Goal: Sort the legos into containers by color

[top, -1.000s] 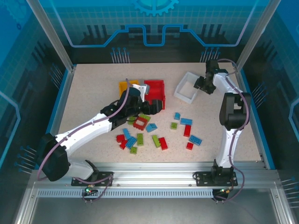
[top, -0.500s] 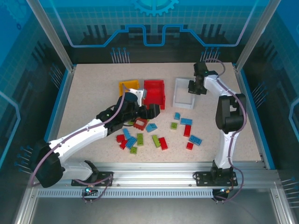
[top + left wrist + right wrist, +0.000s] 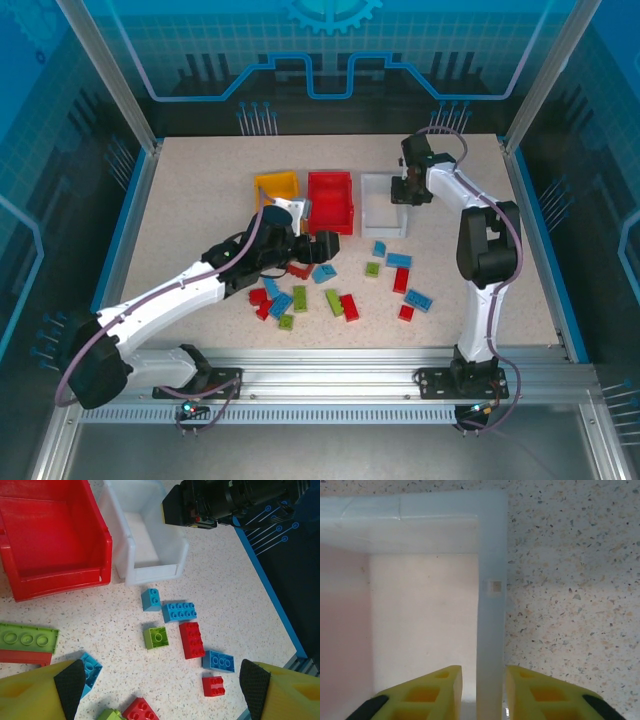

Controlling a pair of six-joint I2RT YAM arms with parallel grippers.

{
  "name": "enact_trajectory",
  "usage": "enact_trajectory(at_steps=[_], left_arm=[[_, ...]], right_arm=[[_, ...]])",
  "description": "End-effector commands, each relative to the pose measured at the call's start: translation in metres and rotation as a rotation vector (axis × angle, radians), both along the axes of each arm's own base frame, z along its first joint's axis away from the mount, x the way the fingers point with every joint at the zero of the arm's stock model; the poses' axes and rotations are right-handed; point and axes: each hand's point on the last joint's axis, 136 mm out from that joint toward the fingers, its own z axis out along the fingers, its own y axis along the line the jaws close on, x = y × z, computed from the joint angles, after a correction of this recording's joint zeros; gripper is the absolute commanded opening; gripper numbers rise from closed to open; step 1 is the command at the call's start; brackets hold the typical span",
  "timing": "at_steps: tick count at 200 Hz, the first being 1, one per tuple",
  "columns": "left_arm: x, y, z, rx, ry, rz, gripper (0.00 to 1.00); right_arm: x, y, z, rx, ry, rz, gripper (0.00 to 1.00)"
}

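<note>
1. Top external view: on the speckled beige tabletop (image 3: 190,200), three open-top rectangular containers stand in a row toward the far side. These are a yellow-orange plastic bin (image 3: 277,186), a red plastic bin (image 3: 330,200) just beside it, and a white plastic bin (image 3: 381,205) to the right of the red one.
2. The legos (image 3: 399,260), small studded plastic bricks in red, blue and lime green, lie loose on the tabletop in front of the bins, between the two arms.
3. The left gripper (image 3: 318,245) hangs over the far-left part of the scatter, just in front of the red plastic bin. The right gripper (image 3: 405,192) sits at the white plastic bin's right wall.
4. Left wrist view: the left gripper (image 3: 162,682) is spread wide, its black pads (image 3: 70,680) far apart with nothing between them.
5. Below it lie a small blue brick (image 3: 151,599), a longer blue brick (image 3: 179,612), a lime green square brick (image 3: 157,637) and a red brick (image 3: 192,640), all on the tabletop near the white plastic bin.
6. Right wrist view: the right gripper (image 3: 484,690) is narrowed on the white plastic bin (image 3: 490,605). One yellow finger (image 3: 425,692) is inside the wall and the other is outside it.
</note>
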Motion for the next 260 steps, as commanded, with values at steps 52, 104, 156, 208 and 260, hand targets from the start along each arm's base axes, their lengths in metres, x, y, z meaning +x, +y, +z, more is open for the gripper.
enact_trajectory(at_steps=[52,104,156,208,260], left_arm=[[-0.013,0.016,0.007,0.02,0.018,0.056,0.84],[-0.031,0.058,0.002,0.123,0.09,0.17,0.82],[-0.054,0.105,-0.026,0.231,0.217,0.334,0.77],[-0.064,0.133,-0.041,0.172,0.285,0.496,0.75],[-0.081,0.153,-0.033,0.036,0.249,0.562,0.77]], right_arm=[[-0.023,-0.003,0.09,0.015,-0.146,-0.026,0.53],[-0.111,0.03,0.145,0.06,-0.231,0.002,0.57],[-0.212,0.109,0.135,0.182,-0.258,0.22,0.58],[-0.253,0.218,0.098,0.178,-0.282,0.64,0.53],[-0.217,0.283,0.039,-0.04,-0.206,0.828,0.51]])
